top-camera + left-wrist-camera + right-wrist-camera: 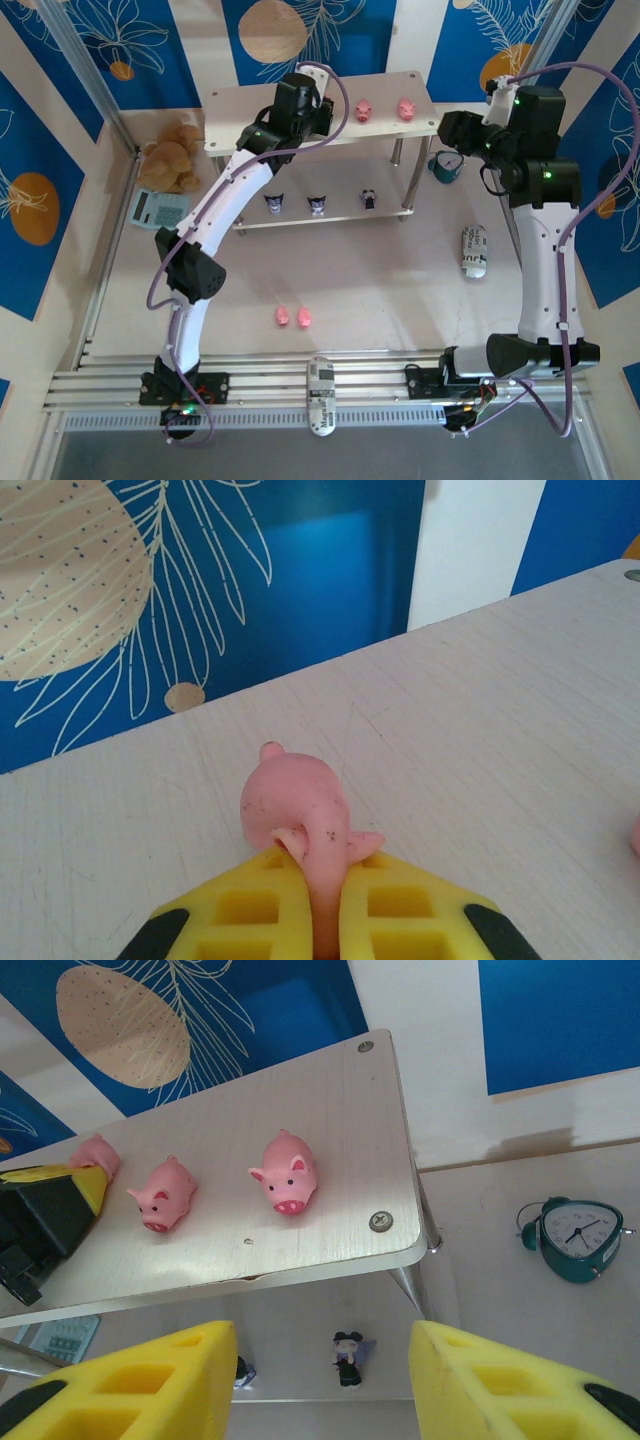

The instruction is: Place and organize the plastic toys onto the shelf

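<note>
Outstretched, left arm (232,188) reaches over the shelf (232,108), pincer (322,872) clamping a pig (295,805).

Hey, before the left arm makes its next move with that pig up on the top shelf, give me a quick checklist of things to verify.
1. Left tool shut on pink pig: ok.
2. Pink pig resting on top board: cannot tell.
3. Pink pig apart from neighbouring pig: ok.
4. Right tool open and away from left tool: ok.
5. All pigs shelved: not ok, two pigs lie on the table.
</note>
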`<state>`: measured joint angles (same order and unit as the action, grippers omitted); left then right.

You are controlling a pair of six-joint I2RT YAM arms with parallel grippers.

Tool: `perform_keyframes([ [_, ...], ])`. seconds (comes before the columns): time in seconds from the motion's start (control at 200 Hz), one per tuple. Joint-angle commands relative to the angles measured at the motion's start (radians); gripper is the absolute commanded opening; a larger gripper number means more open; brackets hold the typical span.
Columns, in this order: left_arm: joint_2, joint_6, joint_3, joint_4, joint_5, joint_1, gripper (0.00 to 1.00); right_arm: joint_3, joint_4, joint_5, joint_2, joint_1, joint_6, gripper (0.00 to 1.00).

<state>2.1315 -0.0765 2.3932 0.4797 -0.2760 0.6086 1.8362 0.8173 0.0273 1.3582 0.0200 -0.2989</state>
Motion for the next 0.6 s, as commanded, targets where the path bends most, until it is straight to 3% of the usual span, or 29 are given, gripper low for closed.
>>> perform_keyframes([
  [0.0,-0.026,-0.003,0.022,0.065,0.019,-0.008,0.08,-0.020,-0.021,0.022,-0.022,0.006,-0.012,0.50],
  [0.34,-0.114,-0.036,0.004,0.133,0.066,-0.007,0.08,-0.060,-0.040,0.027,-0.068,0.006,-0.018,0.50],
  [0.595,-0.216,-0.100,-0.173,0.078,0.086,0.004,0.08,-0.092,-0.056,0.049,-0.097,0.009,-0.032,0.50],
])
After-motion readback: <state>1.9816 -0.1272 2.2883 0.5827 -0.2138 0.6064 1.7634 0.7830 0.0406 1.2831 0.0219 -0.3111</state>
